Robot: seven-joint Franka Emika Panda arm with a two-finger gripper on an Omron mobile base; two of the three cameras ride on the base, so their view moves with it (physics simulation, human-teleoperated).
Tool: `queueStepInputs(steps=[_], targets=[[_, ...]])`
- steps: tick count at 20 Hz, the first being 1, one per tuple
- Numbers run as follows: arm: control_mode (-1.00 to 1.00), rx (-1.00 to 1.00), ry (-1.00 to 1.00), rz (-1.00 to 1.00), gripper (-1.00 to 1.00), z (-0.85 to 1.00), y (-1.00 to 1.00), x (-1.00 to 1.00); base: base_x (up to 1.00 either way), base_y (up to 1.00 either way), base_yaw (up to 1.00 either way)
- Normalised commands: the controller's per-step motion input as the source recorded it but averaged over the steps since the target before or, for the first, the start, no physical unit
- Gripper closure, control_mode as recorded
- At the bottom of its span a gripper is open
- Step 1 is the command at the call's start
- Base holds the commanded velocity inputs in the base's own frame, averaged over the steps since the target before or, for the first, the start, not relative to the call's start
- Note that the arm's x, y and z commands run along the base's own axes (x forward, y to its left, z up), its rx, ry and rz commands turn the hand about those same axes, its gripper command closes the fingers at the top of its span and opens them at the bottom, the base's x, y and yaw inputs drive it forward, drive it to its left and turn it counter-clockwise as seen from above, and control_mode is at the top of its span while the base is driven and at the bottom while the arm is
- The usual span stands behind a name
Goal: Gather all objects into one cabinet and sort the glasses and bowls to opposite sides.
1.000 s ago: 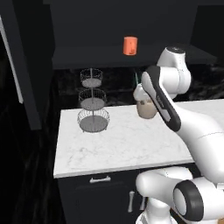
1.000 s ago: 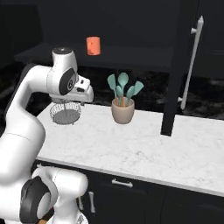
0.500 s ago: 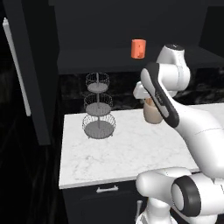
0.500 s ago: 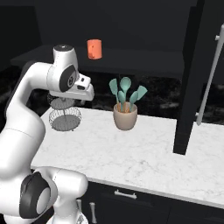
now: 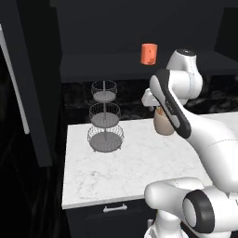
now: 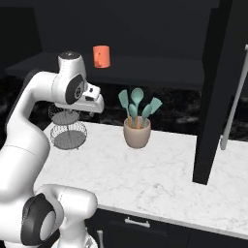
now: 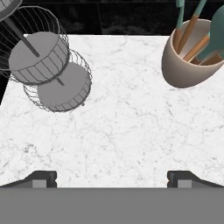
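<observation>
While the pincer (image 7: 112,177) hangs open and empty, a plain orange cup (image 5: 148,53) stands upright on a dark shelf (image 5: 102,62). Below lies the white marbled surface (image 6: 160,169), against black walls.

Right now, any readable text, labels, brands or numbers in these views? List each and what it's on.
None: no text, label, brand or number can be read on anything in these views.
orange cup: plain, no print.
beige utensil pot: plain.
wire basket stand: bare wire and grey trays, no tag.
marble counter: veining only.
black cabinet door: plain apart from its silver bar handle.
</observation>
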Motion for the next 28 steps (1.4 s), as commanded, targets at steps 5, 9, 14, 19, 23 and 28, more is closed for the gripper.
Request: queueStepInputs(steps=[5,9,14,19,23,28], targets=[[1.0,0.0,0.0,0.0,-1.0,0.0,0.0,0.0,0.21,0.01,0.0],[1.0,0.0,0.0,0.0,-1.0,0.0,0.0,0.0,0.0,0.0,0.0],[-1.0,0.0,0.0,0.0,-1.0,0.02,0.0,0.0,0.0,0.0,0.0],[-1.0,0.0,-0.02,0.0,-1.0,0.37,0.0,0.0,0.0,0.0,0.0],[-1.0,0.0,-0.12,0.0,-1.0,0.65,-0.01,-0.12,0.0,0.0,0.0],[-1.0,0.0,-0.21,0.0,-1.0,0.63,-0.02,-0.22,0.0,0.0,0.0]])
